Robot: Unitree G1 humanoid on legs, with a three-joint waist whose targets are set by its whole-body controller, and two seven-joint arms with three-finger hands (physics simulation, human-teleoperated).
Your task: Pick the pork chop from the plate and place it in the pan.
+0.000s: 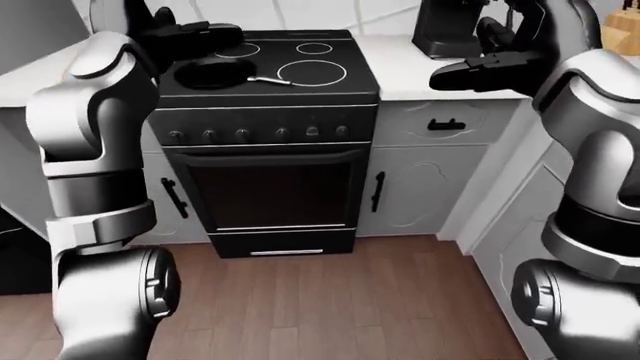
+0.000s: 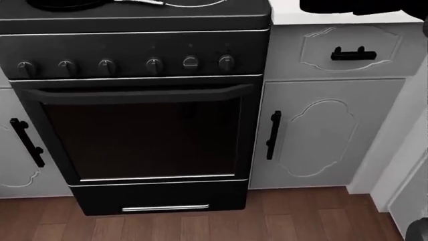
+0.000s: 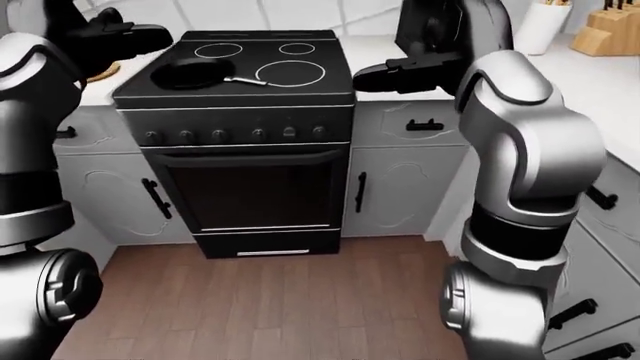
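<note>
No pork chop shows yet, likely soft, slick, best pinched edgewise; both hands' grip unreadable, round black frying pan (image 1: 213, 73) waits.

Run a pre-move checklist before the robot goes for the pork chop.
1. Pan in place on the stove, at its upper left in the right-eye view: ok.
2. Pan holding nothing: ok.
3. Pork chop and plate in view: not ok. Only a brown edge on the counter shows behind the left hand.
4. Left hand free: seems ok, nothing seen in it.
5. Right hand free: seems ok, it hovers over the counter right of the stove.
6. Finger positions: cannot tell, both hands render dark.
</note>
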